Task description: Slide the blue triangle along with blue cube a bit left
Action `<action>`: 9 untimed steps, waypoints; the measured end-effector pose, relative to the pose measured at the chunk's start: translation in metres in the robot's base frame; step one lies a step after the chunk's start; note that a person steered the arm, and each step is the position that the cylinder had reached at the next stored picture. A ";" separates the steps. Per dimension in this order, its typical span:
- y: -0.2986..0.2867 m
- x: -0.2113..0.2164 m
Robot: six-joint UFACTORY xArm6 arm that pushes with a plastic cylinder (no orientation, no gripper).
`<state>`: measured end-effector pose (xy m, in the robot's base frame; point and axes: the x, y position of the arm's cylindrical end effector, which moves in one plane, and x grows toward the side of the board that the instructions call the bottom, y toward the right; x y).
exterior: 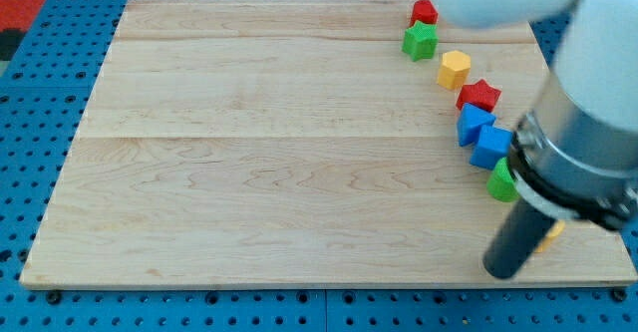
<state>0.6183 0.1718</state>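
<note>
While my arm hangs over the view's lower right, the entries stand as follows.

Surface: pale wooden board (299, 153) lying on a blue pegboard (40, 123) that shows on all sides of it.

Tool: a plain dark rod, with no jaws to stand apart, together or clamped on anything. My tip (501, 269) rests low on the surface near its bottom edge, below and just left of the green block, touching no block that I can see.

Blue triangle (473, 122): near the surface's right edge, pressed against the upper left of the blue cube.

Blue cube (491, 146): just below and right of the blue triangle; its right side meets my arm's housing in the view.

Red star (479, 95): directly above the two blue blocks, close to or touching the blue triangle; I cannot tell which.

Yellow hexagon (454, 69): up and left of the red star, a small gap between them.

Green star (420, 41): further up and left, near the surface's top edge.

Red block (424, 12): at the top edge, touching the green star from above; shape unclear.

Green block (501, 182): below the blue cube, partly hidden by my arm; shape not readable.

Yellow block (550, 232): a sliver showing beside the rod's right, mostly hidden.
</note>
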 end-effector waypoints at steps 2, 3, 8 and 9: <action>0.095 -0.001; 0.160 -0.028; 0.036 -0.179; 0.019 -0.179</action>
<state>0.4395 0.1912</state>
